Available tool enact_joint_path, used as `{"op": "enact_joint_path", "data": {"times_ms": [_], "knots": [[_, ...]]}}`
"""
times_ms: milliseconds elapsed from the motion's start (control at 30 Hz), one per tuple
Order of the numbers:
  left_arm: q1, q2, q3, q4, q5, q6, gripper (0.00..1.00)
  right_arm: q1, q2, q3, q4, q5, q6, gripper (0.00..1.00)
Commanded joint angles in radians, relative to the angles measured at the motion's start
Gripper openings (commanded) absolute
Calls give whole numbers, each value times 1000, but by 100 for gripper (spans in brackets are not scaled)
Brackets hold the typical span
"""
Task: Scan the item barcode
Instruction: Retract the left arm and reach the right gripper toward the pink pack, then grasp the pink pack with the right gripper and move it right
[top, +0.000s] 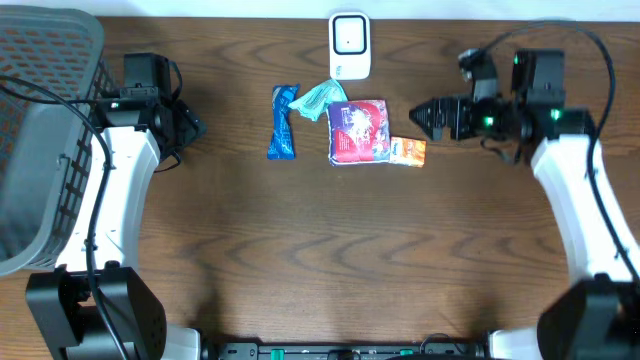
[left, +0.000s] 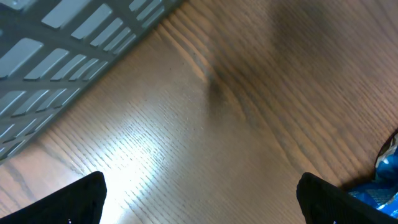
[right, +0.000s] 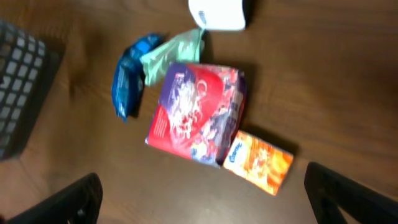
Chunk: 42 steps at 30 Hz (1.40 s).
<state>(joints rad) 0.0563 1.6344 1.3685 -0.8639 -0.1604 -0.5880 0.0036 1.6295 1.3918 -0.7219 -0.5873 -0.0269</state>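
Note:
A white barcode scanner (top: 349, 45) stands at the back middle of the table, and its lower edge shows in the right wrist view (right: 217, 12). In front of it lie a blue packet (top: 282, 122) (right: 129, 74), a pale green packet (top: 318, 98) (right: 171, 53), a red printed bag (top: 357, 130) (right: 196, 112) and a small orange box (top: 408, 151) (right: 258, 162). My right gripper (top: 418, 115) (right: 205, 196) hangs open just right of the orange box, holding nothing. My left gripper (top: 190, 128) (left: 202, 199) is open over bare wood, left of the blue packet (left: 382, 180).
A grey mesh basket (top: 40, 130) (left: 68, 43) stands at the table's left edge beside the left arm; a corner of it shows in the right wrist view (right: 18, 81). Bare brown wood fills the front half of the table (top: 330, 260).

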Motion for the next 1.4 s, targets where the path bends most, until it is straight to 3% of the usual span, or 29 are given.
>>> {"op": "enact_joint_path", "data": {"times_ms": [0,300,467,533,667,833,1133,1167,1233,1333,1367], "knots": [[2,4,0,-3,-13,-12,98,-3,53,97,-30,-31,-26,99],[2,4,0,-3,-13,-12,98,57,124,84,145,-58,39,99],[2,4,0,-3,-13,-12,98,106,217,84,253,20,222,99],[2,4,0,-3,-13,-12,98,115,259,84,259,84,295,96],[2,4,0,-3,-13,-12,98,116,346,84,276,80,304,86],[2,4,0,-3,-13,-12,98,124,438,84,294,37,304,66],[2,4,0,-3,-13,-12,98,173,547,84,315,2,303,66],[2,4,0,-3,-13,-12,98,178,550,84,315,6,303,64],[2,4,0,-3,-13,-12,98,183,557,84,314,32,303,47],[2,4,0,-3,-12,-12,98,185,557,84,307,59,303,17],[2,4,0,-3,-12,-12,98,185,557,84,307,58,303,1]]}}
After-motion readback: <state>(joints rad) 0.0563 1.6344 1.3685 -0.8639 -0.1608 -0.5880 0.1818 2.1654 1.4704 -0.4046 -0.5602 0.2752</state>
